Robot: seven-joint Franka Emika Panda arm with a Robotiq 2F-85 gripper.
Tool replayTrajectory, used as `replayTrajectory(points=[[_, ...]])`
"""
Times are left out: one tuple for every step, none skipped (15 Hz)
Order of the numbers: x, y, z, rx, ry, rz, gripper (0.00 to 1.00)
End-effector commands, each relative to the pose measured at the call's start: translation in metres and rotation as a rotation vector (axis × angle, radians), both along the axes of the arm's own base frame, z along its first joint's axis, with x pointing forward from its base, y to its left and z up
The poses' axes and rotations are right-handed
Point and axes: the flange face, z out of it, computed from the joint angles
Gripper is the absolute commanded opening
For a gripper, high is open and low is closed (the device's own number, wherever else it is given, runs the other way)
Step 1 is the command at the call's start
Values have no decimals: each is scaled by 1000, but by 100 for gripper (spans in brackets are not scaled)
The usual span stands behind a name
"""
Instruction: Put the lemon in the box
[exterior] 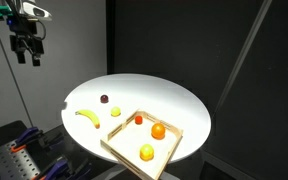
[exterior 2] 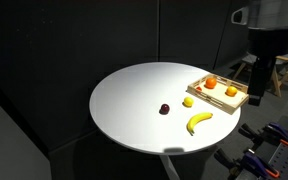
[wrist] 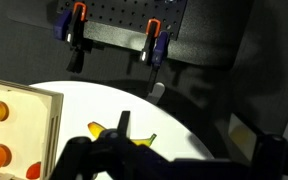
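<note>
The lemon (exterior: pixel 116 112) is small and pale yellow. It lies on the white round table just outside the box; it also shows in the other exterior view (exterior 2: pixel 188 101). The box (exterior: pixel 119 128) is a shallow light-wood tray at the table's edge, seen in both exterior views (exterior 2: pixel 216 101) and at the left of the wrist view (wrist: pixel 56 115). My gripper (exterior: pixel 26 52) is open and empty, high above and off to the side of the table (exterior 2: pixel 265 82). In the wrist view its dark fingers (wrist: pixel 169 162) fill the bottom and the lemon is hidden.
The box holds an orange fruit (exterior: pixel 158 130), a deeper yellow round fruit (exterior: pixel 147 152) and a small red fruit (exterior: pixel 139 118). A banana (exterior: pixel 87 117) and a dark red fruit (exterior: pixel 104 99) lie on the table (exterior: pixel 154 100) near the lemon. Clamps (wrist: pixel 76 20) are fixed to a dark panel beside the table.
</note>
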Motion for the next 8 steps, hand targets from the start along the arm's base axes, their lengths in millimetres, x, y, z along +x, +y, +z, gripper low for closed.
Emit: replayTrajectory(points=[[22,-1,3,88,-16,-17,100],[28,-2,1,103,-32,-21,100],[33,-2,-1,120,-44,-26,100],[39,-2,-3,136,-57,-31,100],[46,-3,-6,147,-66,-41,100],[52,-3,-8,156,-76,-50,100],[59,-5,-12,162,-86,-58,100],[65,-5,-14,168,-95,-64,100]])
